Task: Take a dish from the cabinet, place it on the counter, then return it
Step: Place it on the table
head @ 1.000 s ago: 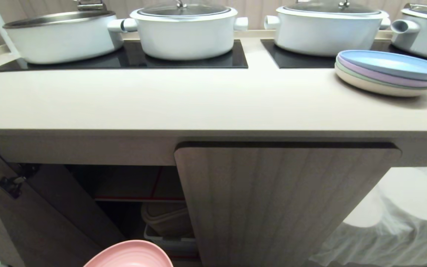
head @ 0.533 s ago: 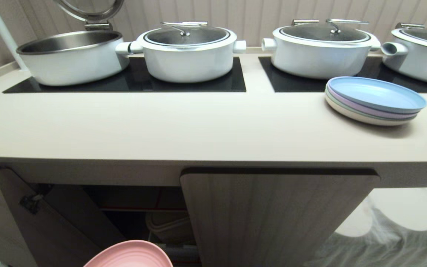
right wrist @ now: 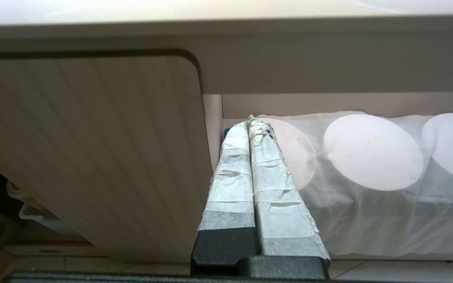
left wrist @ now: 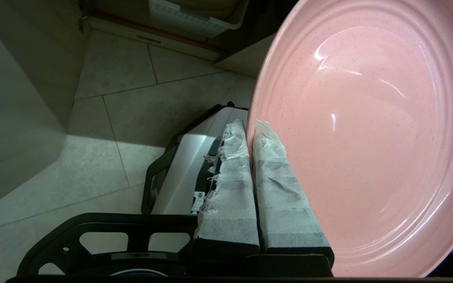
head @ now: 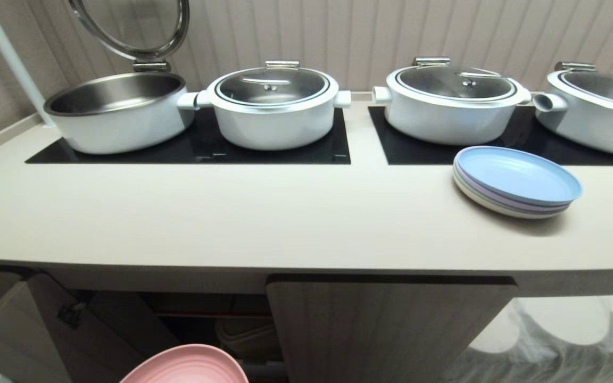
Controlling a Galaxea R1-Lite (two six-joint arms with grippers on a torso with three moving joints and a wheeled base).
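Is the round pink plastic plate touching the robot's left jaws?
Touching. The left wrist view shows the left gripper clamped on the round pink plastic plate at its rim.

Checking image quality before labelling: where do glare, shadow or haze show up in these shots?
Left wrist view: bright glare streaks on the pink plate, floor half shadowed. Head view: soft shadow beside the stacked plates on the counter. Right wrist view: hazy white film, washed out.

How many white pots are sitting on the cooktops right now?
4: an open pot far left, a lidded pot beside it, a second lidded pot on the right panel, and a cut-off pot far right; more may lie beyond.
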